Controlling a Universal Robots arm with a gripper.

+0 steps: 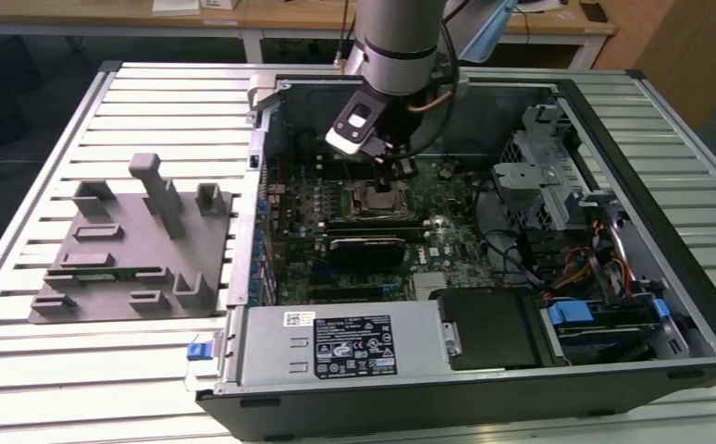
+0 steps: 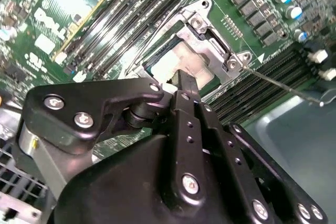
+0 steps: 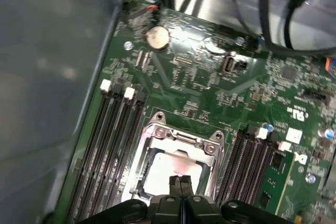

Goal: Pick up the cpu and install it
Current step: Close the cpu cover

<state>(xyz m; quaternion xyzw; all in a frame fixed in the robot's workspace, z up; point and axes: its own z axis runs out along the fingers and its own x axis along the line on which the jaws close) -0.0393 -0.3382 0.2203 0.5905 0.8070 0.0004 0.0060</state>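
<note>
Nearest to us, in the first wrist view, the black links of the gripper (image 3: 181, 179) cover the near edge of the socket (image 3: 157, 132) and a strip of the cpu (image 3: 163, 167). Because of that, we cannot tell whether the tips touch the chip or sit just above it. In the second wrist view the gripper's body blocks most of the board, and the cpu (image 2: 178, 60) shows as a pale, blurred patch past the tips.

The cpu lies flat inside the socket's metal frame, directly beneath the fingertips and not lifted. The fingers (image 3: 175, 183) are pressed together with only a thin seam between them, and we see nothing pinched there.

Dark memory slots (image 3: 113, 140) run on either side of the gripper. Beyond the tips, the green board (image 3: 194, 77) carries a round silver battery (image 3: 157, 36).

In the exterior view the arm reaches down into the open case (image 1: 457, 407). There the gripper (image 1: 395, 168) hangs over the socket and hides part of it. Well off to the exterior view's left of the gripper, a gray fixture (image 1: 136, 250) sits on the slatted table (image 1: 74, 379).
</note>
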